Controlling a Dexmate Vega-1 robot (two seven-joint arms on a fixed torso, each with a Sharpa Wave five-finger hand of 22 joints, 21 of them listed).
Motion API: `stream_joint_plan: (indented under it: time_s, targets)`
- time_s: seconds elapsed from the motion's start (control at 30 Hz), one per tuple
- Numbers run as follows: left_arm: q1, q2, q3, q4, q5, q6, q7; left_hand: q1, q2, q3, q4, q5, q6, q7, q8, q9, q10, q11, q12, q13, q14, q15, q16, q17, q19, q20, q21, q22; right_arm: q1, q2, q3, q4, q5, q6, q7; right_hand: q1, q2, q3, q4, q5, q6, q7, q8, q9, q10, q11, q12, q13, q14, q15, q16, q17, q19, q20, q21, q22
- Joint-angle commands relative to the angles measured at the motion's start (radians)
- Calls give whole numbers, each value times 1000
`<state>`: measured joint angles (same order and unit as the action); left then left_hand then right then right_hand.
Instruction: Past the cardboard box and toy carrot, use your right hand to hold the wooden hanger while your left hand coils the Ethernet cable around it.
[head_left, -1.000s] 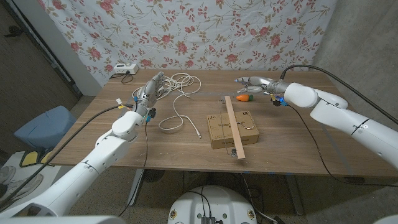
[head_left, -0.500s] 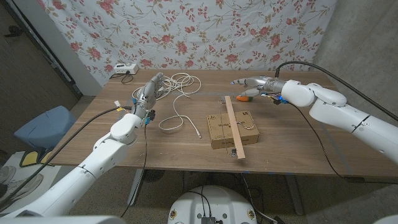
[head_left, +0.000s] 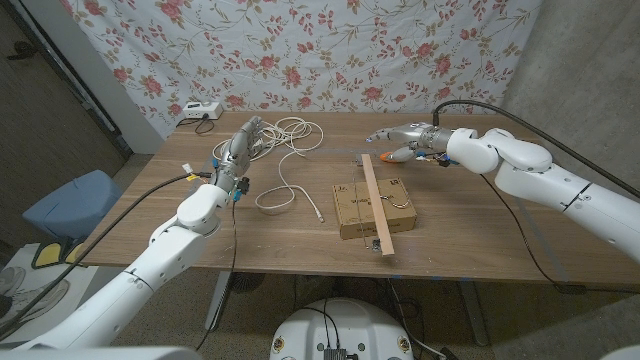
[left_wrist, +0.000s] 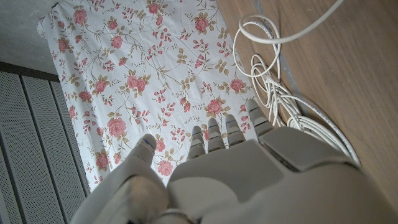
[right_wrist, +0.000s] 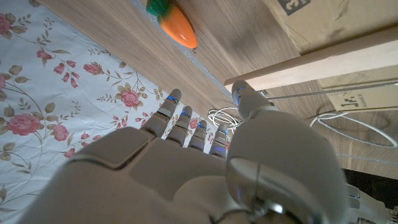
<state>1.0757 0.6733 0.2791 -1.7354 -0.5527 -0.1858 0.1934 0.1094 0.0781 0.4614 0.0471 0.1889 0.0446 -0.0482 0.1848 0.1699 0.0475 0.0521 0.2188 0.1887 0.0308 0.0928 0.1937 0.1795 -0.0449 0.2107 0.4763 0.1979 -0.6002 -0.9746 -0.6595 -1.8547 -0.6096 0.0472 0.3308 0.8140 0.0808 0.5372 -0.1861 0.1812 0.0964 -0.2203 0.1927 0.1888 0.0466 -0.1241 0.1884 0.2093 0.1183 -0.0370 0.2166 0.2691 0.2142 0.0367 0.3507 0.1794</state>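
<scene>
Soft, even light falls from above; shadows on my brown wooden desk (head_left: 470, 225) stay faint and short. The head view is sharp. In both wrist views my pale hands blur up close, without glare.

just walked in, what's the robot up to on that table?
It is setting up to wrap an Ethernet cable around a wooden hanger, but neither is held yet. The hanger lies across a cardboard box mid-table, with a toy carrot just beyond it. The right hand hovers open over the carrot, near the hanger's far end. The left hand is at the loose pile of cable at the far left, fingers extended, gripping nothing that I can see.
</scene>
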Motion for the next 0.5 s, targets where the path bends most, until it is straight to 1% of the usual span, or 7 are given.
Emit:
stream_joint_plan:
  time_s: [0.03, 0.1, 0.27, 0.3, 0.5]
  targets:
    - [10, -10, -5, -8, -2, -5, 8, -10, 1, -4, 5, 4, 10, 1, 2, 3, 7, 7, -1, 1, 4, 2, 2, 1, 8, 4, -4, 2, 35, 21, -35, 10, -179, 79, 44, 22, 3, 3, 2, 0, -11, -1, 0, 3, 2, -21, 2, 2, -15, -77, -1, 1, 0, -12, -4, 3]
    - [11, -12, -5, -7, -5, -6, 8, -11, 1, -4, 6, 4, 11, 1, 2, 3, 6, 5, -2, 1, 4, 2, 1, 1, 8, 4, -5, 2, 44, 25, -40, 15, -196, 97, 55, 27, 2, 2, 2, -1, -13, -1, 0, 3, 2, -27, 3, 2, -15, -78, 0, 0, 0, -15, -5, 3]
    - [13, -17, -6, -7, -7, -6, 13, -14, 0, -6, 8, 5, 11, 1, 1, 3, 7, 5, -2, 1, 4, 1, 1, 1, 8, 4, -5, 2, 62, 35, -50, 23, -240, 134, 78, 36, -2, -2, 4, -1, -18, -1, -1, 4, -12, -15, 1, 2, -23, -75, -1, 0, -2, -19, -8, 3]
    - [13, -17, -6, -7, -8, -5, 12, -15, 0, -6, 8, 5, 11, 0, 1, 3, 7, 7, -3, 2, 5, 1, 1, 1, 8, 4, -6, 2, 66, 38, -53, 25, -250, 142, 83, 38, -3, -4, 4, -1, -17, -1, 0, 4, -15, -16, 0, 2, -25, -75, -1, 0, -4, -22, -9, 3]
    - [9, -25, -3, -1, -10, -8, 12, -18, 0, -7, 10, 6, 11, 0, 0, 3, 6, 5, -4, 2, 5, 1, 1, 1, 9, 4, -6, 2, 92, 54, -69, 51, -277, 200, 109, 44, -6, -8, 6, 0, -9, -1, 4, 5, -29, -13, -2, 2, -32, -75, -2, -1, -6, -23, -12, 3]
